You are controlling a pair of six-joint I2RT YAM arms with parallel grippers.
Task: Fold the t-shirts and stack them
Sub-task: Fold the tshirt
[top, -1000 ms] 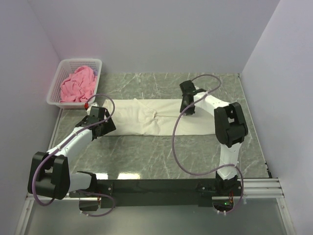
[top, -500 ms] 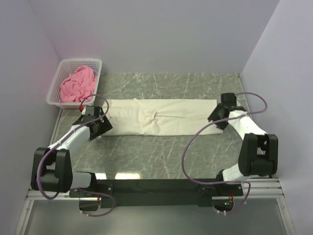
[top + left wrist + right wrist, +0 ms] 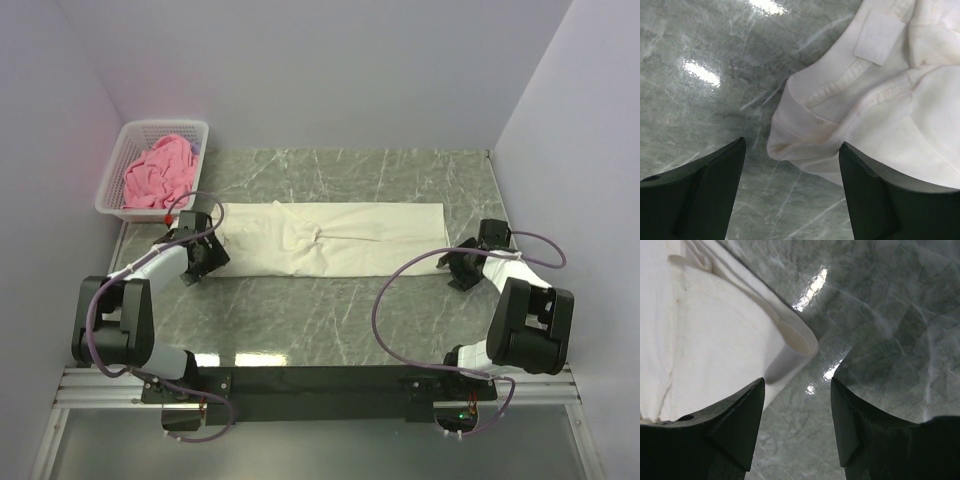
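Across the middle of the top view, the cream shirt [image 3: 330, 240] is laid flat, long axis left-to-right, with the left claw [image 3: 203, 255] at its left end and the right claw [image 3: 462, 270] just beyond its right end, both spread and empty.

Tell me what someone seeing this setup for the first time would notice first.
A cream shirt, folded into a long strip, stretches across the middle of the green marbled table. A crumpled pink shirt fills the white basket at the far left corner. The left arm and right arm sit by the strip's two ends, jaws open and empty.
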